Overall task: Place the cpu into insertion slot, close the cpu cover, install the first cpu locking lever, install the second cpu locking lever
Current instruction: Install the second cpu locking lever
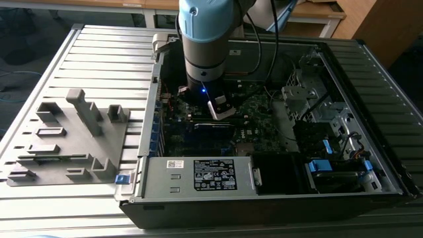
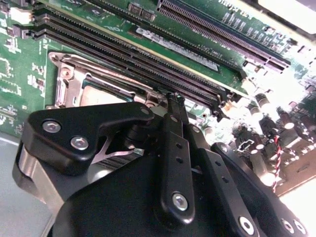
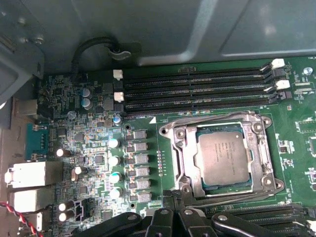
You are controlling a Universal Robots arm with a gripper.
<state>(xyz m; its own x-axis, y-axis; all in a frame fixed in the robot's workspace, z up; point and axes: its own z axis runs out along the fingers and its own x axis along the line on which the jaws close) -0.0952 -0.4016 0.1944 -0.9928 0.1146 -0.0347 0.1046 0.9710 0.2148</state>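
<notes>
The cpu (image 3: 223,159), a flat square chip with a dull silver-grey top, lies seated in the insertion slot (image 3: 197,187) at the lower right of the first wrist view. The cpu cover (image 3: 178,153), a thin silver metal frame, shows as a band around the chip; whether it lies fully down cannot be told. In the second wrist view, part of the cpu (image 2: 101,94) and the silver frame (image 2: 66,84) appear at the centre left, partly hidden behind the gripper's black linkage.

The gripper (image 3: 170,217) stands just beside the socket, its black finger links entering at the bottom centre of the first wrist view. In the second wrist view the gripper (image 2: 173,101) takes up the lower half of the frame, with its fingertips drawn together and nothing visible between them.

Long black memory slots (image 3: 197,91) run just beside the socket, across the upper middle of the first wrist view, on the green circuit board (image 3: 296,123). Rows of small capacitors (image 3: 113,160) stand at the centre left of that view.

In the exterior view, the arm (image 1: 206,44) descends from the top centre into the open computer case (image 1: 278,198), with the gripper (image 1: 221,110) over the board at the frame's centre. A grey fixture tray (image 1: 66,144) rests on the slatted table (image 1: 99,49) at the exterior view's left.
</notes>
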